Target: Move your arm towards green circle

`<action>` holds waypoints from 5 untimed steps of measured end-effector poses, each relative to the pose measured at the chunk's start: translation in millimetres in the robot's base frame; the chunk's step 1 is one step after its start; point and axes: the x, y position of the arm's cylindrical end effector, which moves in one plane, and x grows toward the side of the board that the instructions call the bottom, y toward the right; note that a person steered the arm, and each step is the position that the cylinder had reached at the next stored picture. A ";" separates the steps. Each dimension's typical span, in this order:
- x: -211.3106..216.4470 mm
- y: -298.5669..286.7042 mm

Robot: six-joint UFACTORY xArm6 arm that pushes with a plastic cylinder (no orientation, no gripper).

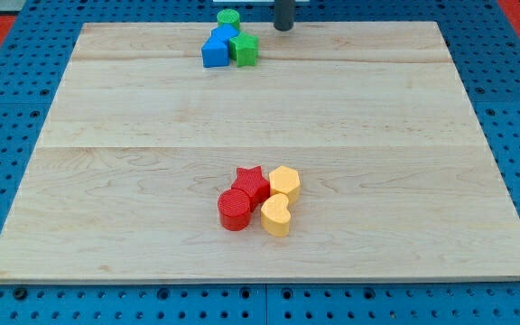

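The green circle (228,17) lies at the view's top edge of the wooden board (106,181), left of centre. My tip (283,28) is a dark rod end at the view's top, a short way to the right of the green circle and apart from it. Just below the green circle sit a blue block (224,33), a blue cube (213,53) and a green star-like block (244,50), packed close together.
Near the view's bottom centre is a tight group: a red star (251,182), a red cylinder (235,209), a yellow hexagon-like block (284,181) and a yellow heart-like block (276,215). A blue pegboard (25,307) surrounds the board.
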 end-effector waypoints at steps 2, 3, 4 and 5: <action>1.8 -34.7; -0.1 -3.2; 1.4 22.1; 32.9 56.3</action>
